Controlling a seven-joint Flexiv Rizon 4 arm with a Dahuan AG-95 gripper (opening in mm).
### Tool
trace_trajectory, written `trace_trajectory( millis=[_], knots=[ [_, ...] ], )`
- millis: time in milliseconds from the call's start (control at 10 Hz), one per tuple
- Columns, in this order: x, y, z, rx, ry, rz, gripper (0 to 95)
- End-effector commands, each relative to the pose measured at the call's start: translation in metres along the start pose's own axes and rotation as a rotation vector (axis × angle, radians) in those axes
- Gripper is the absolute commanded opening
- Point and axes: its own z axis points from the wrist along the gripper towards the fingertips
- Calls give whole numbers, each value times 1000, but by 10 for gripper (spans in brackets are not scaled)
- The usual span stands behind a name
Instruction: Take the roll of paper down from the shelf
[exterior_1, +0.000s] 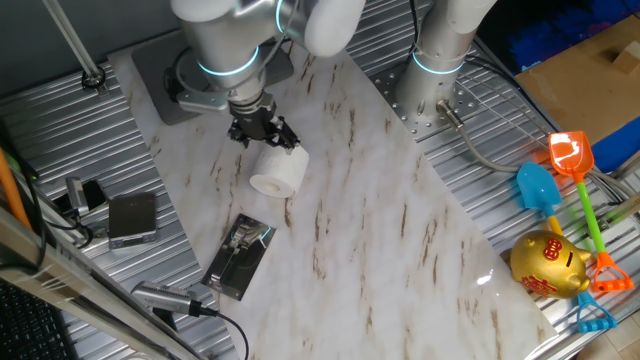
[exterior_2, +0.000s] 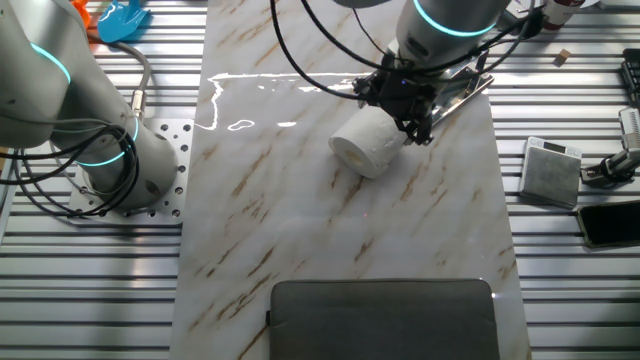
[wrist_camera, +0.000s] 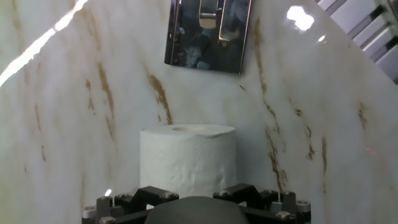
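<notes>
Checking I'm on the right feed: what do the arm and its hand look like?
The arm is glossy white and grey, made of rounded segments, with a glowing cyan ring at the joint. Its hand is a compact black mechanism with bolted parts. Black cables loop above it. A second white arm base carries the same cyan ring.

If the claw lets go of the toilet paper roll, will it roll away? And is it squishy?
Probably squishy: the roll of paper looks plump and soft, so the claw could dent it. It likely weighs little for its size, being paper around a hollow hole. Let go on its round side, it could roll across the smooth marble table; on a flat end, it should stay put.
</notes>
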Motion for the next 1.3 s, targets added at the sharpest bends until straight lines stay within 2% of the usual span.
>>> trace_trajectory(
  millis=[100,400,500,700,800,1100,1200,1300],
  knots=[
    [-1,-1,0,-1,0,1,950],
    [-2,-3,0,-3,-1,-5,950],
    [-5,-10,-2,-8,-7,-18,950],
    [-20,-35,-8,-8,6,-45,950],
    [-29,-48,-8,-8,6,-61,760],
    [-53,-82,-4,-9,4,-102,760],
    [-60,-89,-2,-7,5,-102,570],
    [-68,-97,0,-6,-3,-96,190]
  ],
)
